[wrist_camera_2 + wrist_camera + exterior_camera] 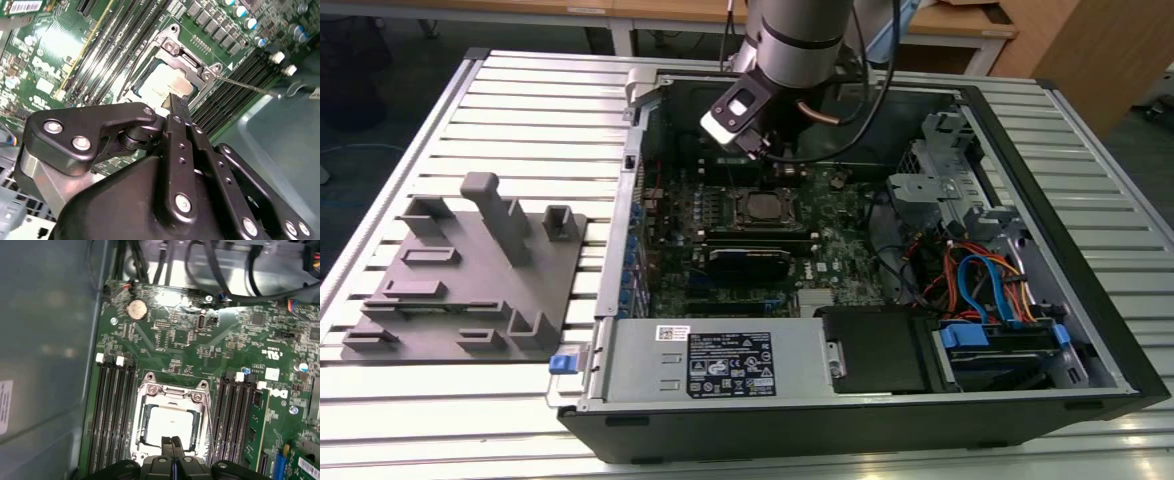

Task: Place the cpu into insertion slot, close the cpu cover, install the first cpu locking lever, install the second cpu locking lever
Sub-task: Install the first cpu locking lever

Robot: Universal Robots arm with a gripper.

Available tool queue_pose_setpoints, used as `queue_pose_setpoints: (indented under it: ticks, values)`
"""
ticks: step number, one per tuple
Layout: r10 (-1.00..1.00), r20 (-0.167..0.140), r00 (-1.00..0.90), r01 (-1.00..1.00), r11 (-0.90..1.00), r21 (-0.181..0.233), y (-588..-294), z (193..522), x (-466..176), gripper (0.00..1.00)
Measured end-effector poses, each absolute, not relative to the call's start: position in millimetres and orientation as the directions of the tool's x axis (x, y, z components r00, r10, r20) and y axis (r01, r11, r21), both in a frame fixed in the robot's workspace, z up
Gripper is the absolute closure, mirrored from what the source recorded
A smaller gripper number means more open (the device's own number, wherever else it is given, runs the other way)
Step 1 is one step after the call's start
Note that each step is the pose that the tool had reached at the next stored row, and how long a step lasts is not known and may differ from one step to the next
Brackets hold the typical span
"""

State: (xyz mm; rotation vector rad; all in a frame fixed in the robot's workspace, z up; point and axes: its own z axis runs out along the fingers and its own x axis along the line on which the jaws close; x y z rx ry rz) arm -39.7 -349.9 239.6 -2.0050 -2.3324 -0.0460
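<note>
An open computer case (854, 425) lies on a desk (520, 120) made of long metal slats. On the exterior view's left, a grey holder tray (467, 285) with pegs and blocks sits on the desk beside the case.

The robot arm (794, 40) reaches down into the case from the far side. Inside is a green motherboard (200, 340). The insertion slot (765, 208) sits in the middle of the board, between rows of long black memory slots (112, 410).

The cpu (170, 421) is lying flat in the slot, and its pale shiny face shows. The cpu cover (172, 392) is down over it, so the chip shows through the square window in the silver frame.

The gripper (172, 441) hangs just above the cpu. Its two black fingers are pressed together and there is nothing between them.

In the second wrist view, a thin metal lever (247, 87) sticks out from a corner of the cover, away from the socket.

A round silver battery (136, 310) sits on the board, well apart from the slot. A grey power supply box (707, 362) fills the near side of the case.
</note>
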Motion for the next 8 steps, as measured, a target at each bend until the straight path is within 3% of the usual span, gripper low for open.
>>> queue_pose_setpoints:
  ticks: [8]
  values:
    - [0.974,0.065,-0.215,0.976,0.216,0.001,-349.9,239.5,-39.7,0.90]
